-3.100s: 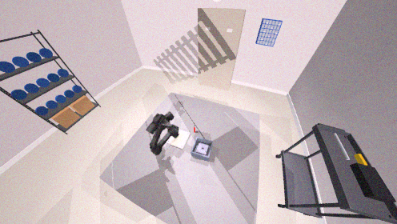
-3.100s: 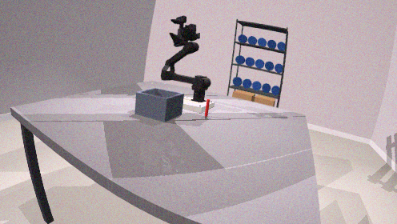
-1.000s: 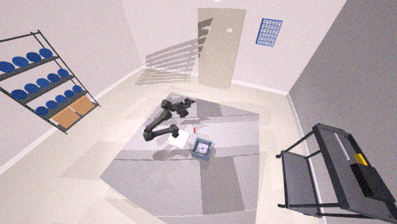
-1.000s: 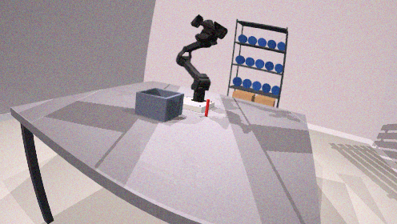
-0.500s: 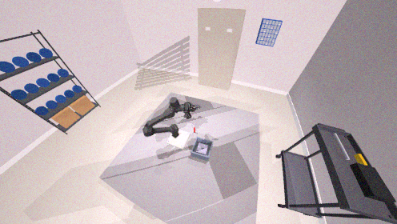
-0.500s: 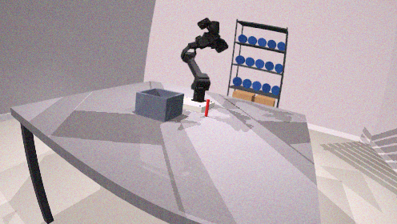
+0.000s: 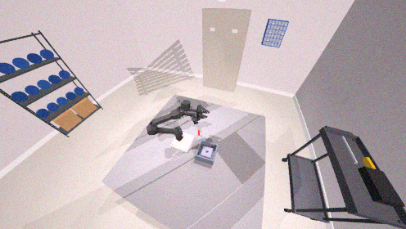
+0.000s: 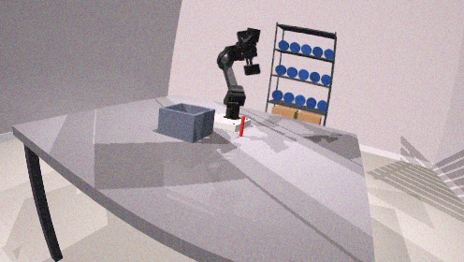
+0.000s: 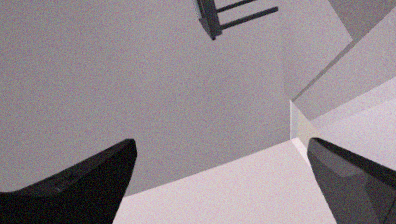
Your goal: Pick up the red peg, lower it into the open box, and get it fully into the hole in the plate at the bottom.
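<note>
While one tool [image 7: 202,116] [image 8: 252,69] [image 9: 221,146] gapes, one peg [image 7: 199,132] [image 8: 242,126] stands.

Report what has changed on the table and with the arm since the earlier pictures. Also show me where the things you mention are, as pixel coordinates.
The gripper [image 7: 203,114] [image 8: 252,69] swung out from over the arm's base side toward the table's far edge in the top view, and now hangs lower, fingers open. Nothing was gripped or released. Shadows shifted too. The red peg [image 7: 199,132] [image 8: 242,126] still stands upright, outside the open box [image 7: 200,160] [image 8: 175,124], which has not moved.
</note>
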`<state>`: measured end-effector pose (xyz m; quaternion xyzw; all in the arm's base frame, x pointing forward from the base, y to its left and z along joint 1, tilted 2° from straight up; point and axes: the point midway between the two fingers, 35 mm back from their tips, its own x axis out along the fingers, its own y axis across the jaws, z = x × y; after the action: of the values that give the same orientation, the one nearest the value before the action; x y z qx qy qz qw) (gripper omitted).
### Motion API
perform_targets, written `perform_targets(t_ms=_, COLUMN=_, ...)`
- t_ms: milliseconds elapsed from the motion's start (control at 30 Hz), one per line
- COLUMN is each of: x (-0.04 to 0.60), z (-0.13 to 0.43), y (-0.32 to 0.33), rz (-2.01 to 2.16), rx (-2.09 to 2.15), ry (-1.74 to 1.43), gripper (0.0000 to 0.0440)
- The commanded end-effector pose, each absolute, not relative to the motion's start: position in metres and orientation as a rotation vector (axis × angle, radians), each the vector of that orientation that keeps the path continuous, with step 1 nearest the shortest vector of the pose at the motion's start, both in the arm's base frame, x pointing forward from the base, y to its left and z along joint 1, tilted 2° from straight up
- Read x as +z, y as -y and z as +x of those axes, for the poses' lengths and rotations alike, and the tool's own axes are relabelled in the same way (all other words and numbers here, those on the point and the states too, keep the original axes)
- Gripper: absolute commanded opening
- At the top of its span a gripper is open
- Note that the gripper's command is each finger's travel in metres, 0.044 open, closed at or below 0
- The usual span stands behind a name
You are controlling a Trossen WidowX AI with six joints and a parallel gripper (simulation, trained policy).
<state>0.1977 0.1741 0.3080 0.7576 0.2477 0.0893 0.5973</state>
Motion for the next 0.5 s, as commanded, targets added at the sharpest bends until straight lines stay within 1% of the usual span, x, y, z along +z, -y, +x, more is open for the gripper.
perform_targets(t_ms=0, x=0.295, z=0.2, y=-0.176, rz=1.666, rx=0.166, ry=-0.609, gripper=0.044)
perform_targets(t_ms=467, x=0.228, z=0.203, y=-0.168, rz=1.251, rx=-0.063, ry=-0.82, gripper=0.044)
